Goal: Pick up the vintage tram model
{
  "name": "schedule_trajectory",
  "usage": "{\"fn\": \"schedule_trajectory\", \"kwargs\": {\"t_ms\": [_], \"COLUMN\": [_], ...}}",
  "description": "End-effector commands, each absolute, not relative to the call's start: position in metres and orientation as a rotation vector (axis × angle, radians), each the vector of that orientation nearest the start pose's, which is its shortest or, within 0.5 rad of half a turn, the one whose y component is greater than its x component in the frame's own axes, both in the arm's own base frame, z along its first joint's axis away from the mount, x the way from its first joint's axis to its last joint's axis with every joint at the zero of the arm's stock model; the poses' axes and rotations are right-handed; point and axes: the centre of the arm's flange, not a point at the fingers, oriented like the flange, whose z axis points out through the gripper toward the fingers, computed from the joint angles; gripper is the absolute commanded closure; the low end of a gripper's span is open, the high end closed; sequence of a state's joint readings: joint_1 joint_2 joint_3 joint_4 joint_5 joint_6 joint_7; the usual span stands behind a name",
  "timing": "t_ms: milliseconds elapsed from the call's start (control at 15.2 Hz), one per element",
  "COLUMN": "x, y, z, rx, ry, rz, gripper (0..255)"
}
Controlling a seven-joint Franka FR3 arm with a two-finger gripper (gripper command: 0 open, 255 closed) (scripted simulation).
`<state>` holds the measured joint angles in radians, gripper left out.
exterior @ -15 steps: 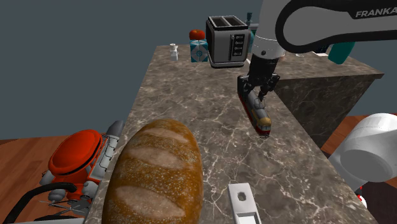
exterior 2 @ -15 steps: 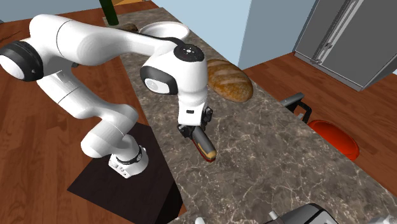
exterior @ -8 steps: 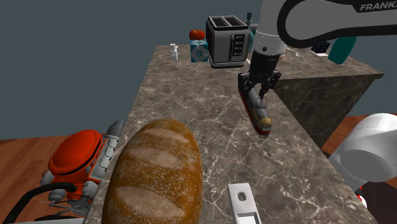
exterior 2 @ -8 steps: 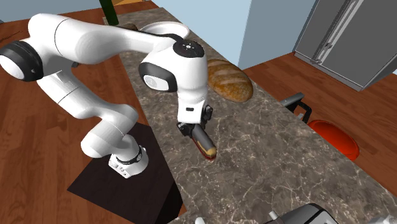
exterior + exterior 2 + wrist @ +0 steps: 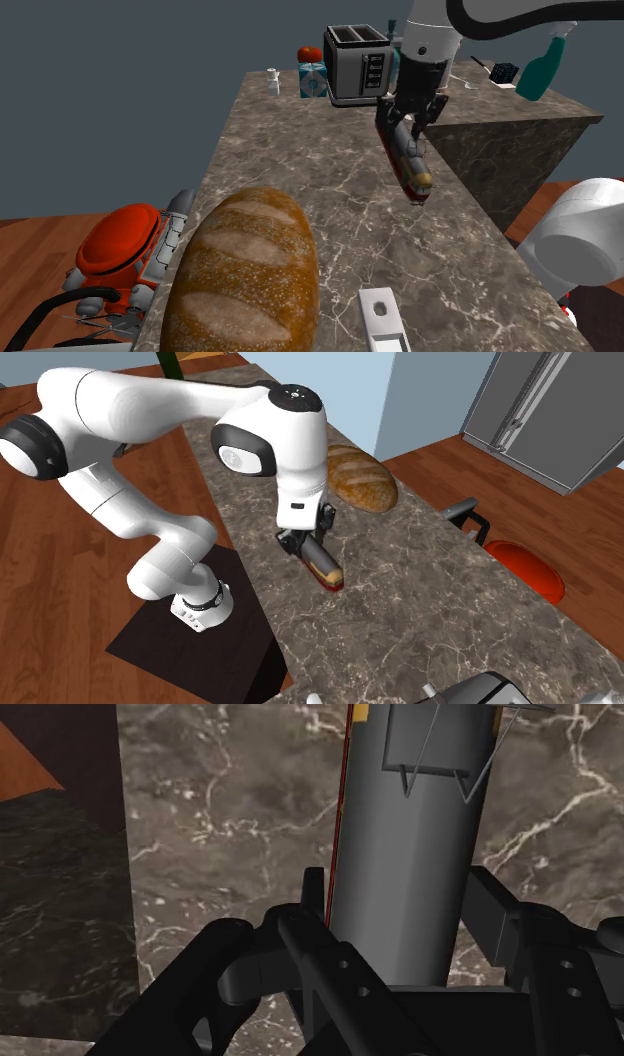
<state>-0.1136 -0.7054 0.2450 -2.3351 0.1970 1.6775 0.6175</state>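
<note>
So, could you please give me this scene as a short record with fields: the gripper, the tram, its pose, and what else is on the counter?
gripper: shut, fingers clasp the tram's upper end
tram: grey roof, red and yellow sides
pose: tilted, free end hangs lower, toward the counter
contact with counter: looks just clear, not certain
also on counter: bread, toaster
task state: grasp made
</note>
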Motion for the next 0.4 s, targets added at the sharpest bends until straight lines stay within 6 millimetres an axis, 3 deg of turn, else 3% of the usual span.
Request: {"fn": "schedule_trajectory", "kwargs": {"t_ms": [0, 330], "x": [0.338, 0.338], "y": [0.082, 0.082], "z": [0.586, 0.603], "rx": [-2.974, -2.974], "ry": [0.852, 0.852], "rz": [-0.03, -0.03], "gripper": [255, 255]}}
